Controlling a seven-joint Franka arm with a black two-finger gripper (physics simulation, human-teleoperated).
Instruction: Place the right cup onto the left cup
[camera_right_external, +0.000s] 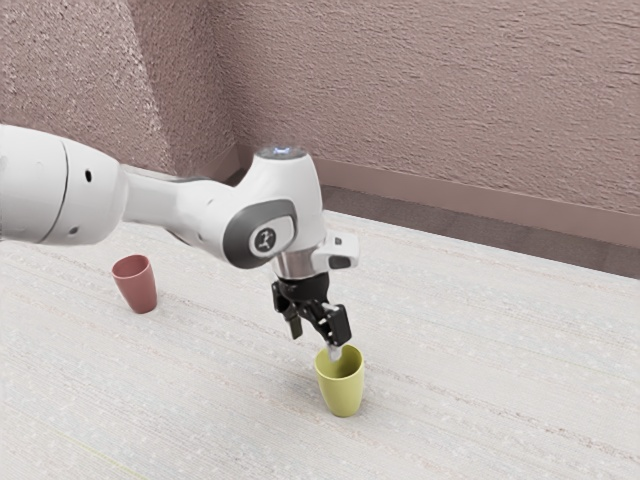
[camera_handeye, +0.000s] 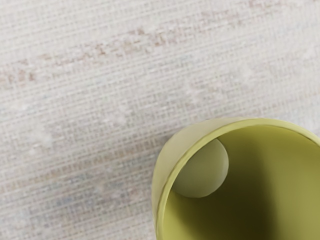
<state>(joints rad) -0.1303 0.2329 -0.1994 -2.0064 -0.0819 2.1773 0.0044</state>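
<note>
One red cup (camera_right_external: 139, 290) stands upright (one yellow cup (camera_right_external: 342, 392) too).

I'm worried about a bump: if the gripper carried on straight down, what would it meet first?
Most likely the yellow-green cup: one fingertip of the open gripper appears at its mouth, so the rim or inner wall probably comes first. The depth is unclear, so it might already be touching.

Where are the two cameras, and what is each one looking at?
Exterior view: beside the arm, looking down across the table at the red cup and yellow cup; the arm and gripper show.
Wrist view: at the arm's end, looking down at the table and into the yellow cup.
Both share the yellow cup and table.
</note>
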